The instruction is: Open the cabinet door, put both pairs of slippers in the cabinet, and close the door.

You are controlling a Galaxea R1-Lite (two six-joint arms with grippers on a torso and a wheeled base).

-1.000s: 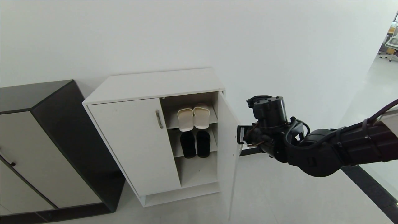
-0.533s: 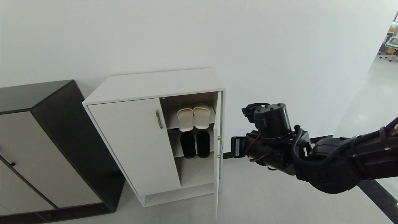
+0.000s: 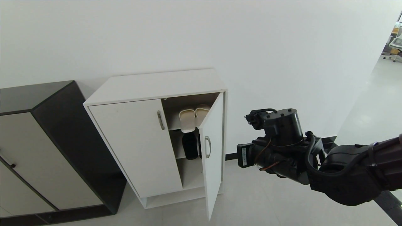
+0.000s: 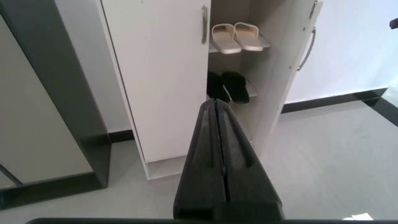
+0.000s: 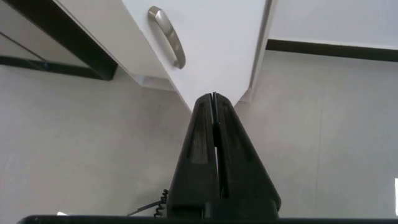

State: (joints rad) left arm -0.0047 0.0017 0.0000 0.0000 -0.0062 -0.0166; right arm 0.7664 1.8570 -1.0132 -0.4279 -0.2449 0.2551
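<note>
Your left hand (image 4: 214, 104) is pressed fully shut with nothing in it, out in front of the cabinet's open side. Your right hand (image 5: 213, 97) is likewise clamped together and empty, its tips by the lower corner of the right cabinet door (image 3: 212, 150); you cannot tell whether they touch it. That door stands partly open, handle (image 3: 207, 146) facing you, while the left door (image 3: 135, 144) is flush. Past it, the white slippers (image 3: 187, 120) sit side by side on the top shelf and the black slippers (image 3: 189, 146) on the shelf directly beneath, both inside the white cabinet (image 3: 157, 84). A dark cabinet (image 3: 59, 125) stands just beside it.
</note>
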